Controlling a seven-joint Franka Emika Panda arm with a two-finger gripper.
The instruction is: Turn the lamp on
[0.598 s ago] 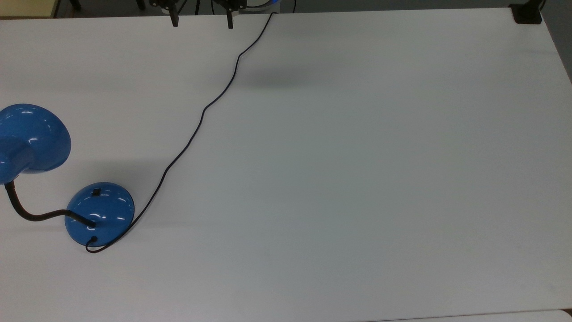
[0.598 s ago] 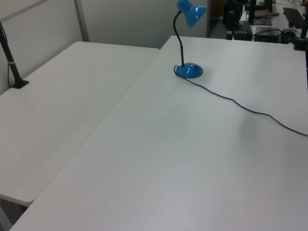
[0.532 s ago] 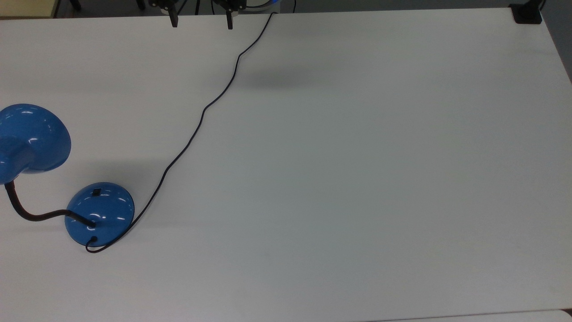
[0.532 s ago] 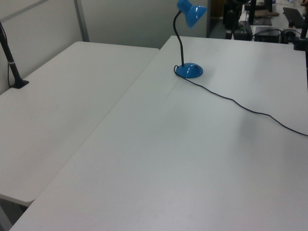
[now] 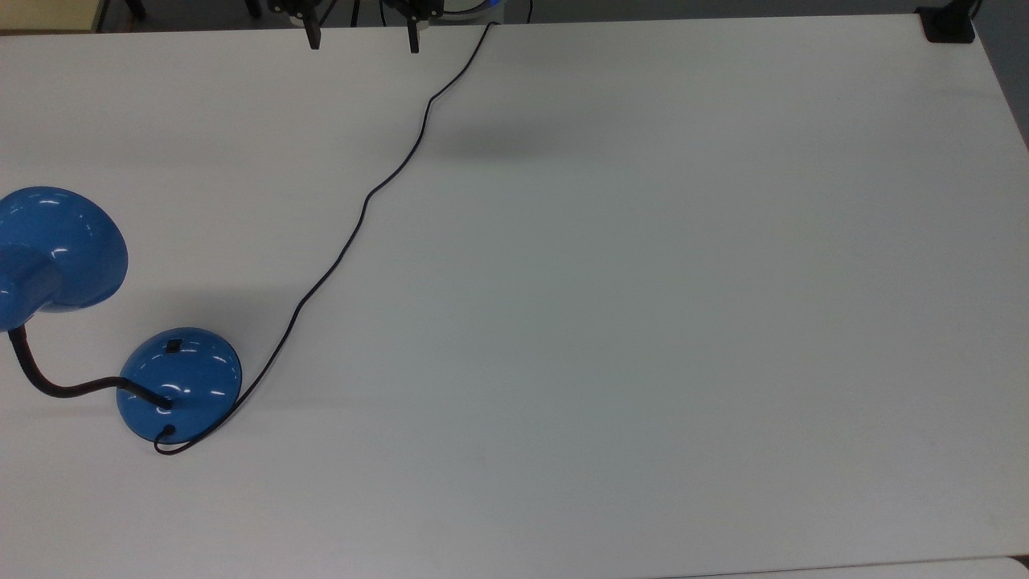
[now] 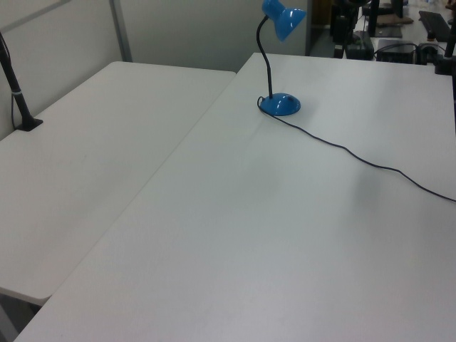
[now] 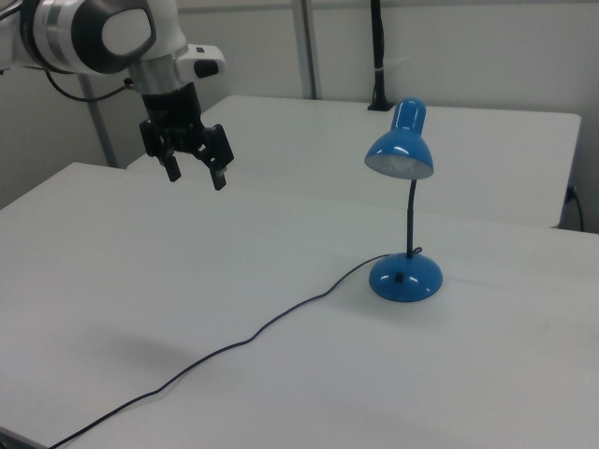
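A blue lamp [image 5: 178,384] stands near the top view's left edge on a white tabletop [image 5: 643,305], well apart from the gripper [image 5: 362,36], whose 2 fingers [image 5: 313,36] hang spread over the far edge at the top view's upper left. Nothing has shifted since 0.6 s ago: lamp, cord and fingertips sit where they did in the earlier top and left views.

In the top view, the round base carries a small black switch [image 5: 173,346] on the side nearest the gripper, and the black gooseneck [image 5: 48,382] loops out toward the top view's left before reaching the dome shade [image 5: 60,249]. The thin black cord [image 5: 354,225] leaves the base, curls beside it, then snakes across the tabletop to the far edge just beside the fingers.

The right view alone gives the arm: the gripper [image 7: 195,169] held in the air above the tabletop, fingers parted and holding nothing, white-and-grey wrist links [image 7: 103,36] behind it. There the lamp [image 7: 405,277] stands upright, its shade [image 7: 400,150] angled downward, switch [image 7: 398,277] facing the camera.

The left view sets the lamp [image 6: 279,104] at the far side, the cord [image 6: 356,155] trailing toward the left view's right, and a 2nd tabletop [image 6: 78,178] butted alongside with a black post [image 6: 18,96] clamped at its edge.
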